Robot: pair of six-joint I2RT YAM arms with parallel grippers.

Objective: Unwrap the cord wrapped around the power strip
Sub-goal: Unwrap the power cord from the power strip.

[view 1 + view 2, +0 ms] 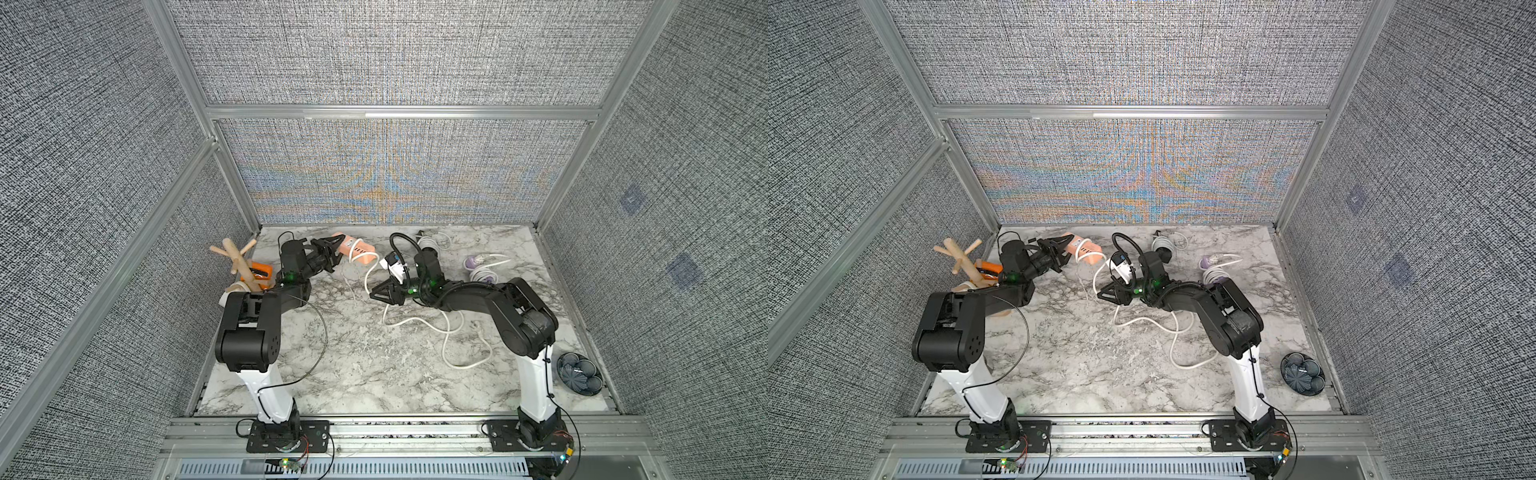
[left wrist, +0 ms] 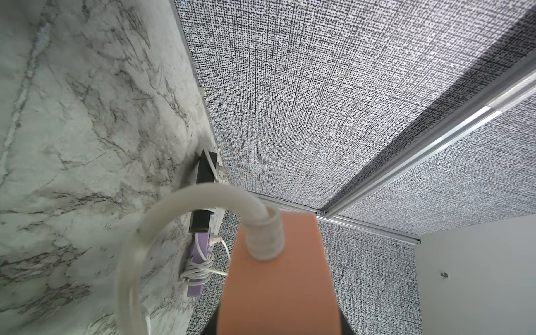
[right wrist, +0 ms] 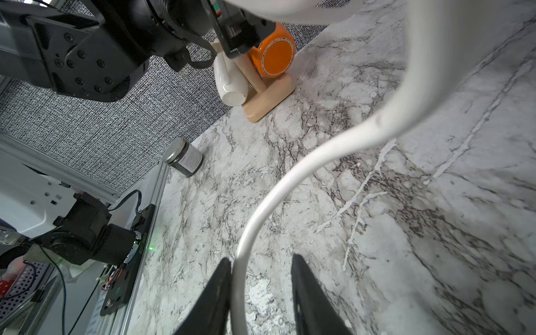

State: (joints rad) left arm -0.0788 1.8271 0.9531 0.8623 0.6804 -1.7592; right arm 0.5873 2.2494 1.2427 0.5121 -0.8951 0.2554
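The salmon-orange power strip [image 1: 360, 250] [image 1: 1087, 249] is lifted near the back of the marble table, and my left gripper [image 1: 336, 252] [image 1: 1064, 251] is shut on its end. In the left wrist view the power strip [image 2: 278, 284] fills the space between the jaws, with the white cord [image 2: 203, 194] leaving its end in a loop. The cord [image 1: 445, 351] hangs down, passes my right gripper [image 1: 380, 297] [image 1: 1106, 297] and trails loose over the table. In the right wrist view the cord [image 3: 290, 179] runs between the open jaws of my right gripper [image 3: 261, 258], lying against one finger [image 3: 217, 290].
A purple strip with wound cord [image 1: 478, 266] and a black one [image 1: 428, 245] lie at the back right. A wooden mug tree [image 1: 239, 262] with an orange mug [image 3: 274, 55] and a white mug [image 3: 230, 78] stands back left. A dark bowl [image 1: 579, 372] sits front right, a jar [image 3: 184, 158] at the left edge.
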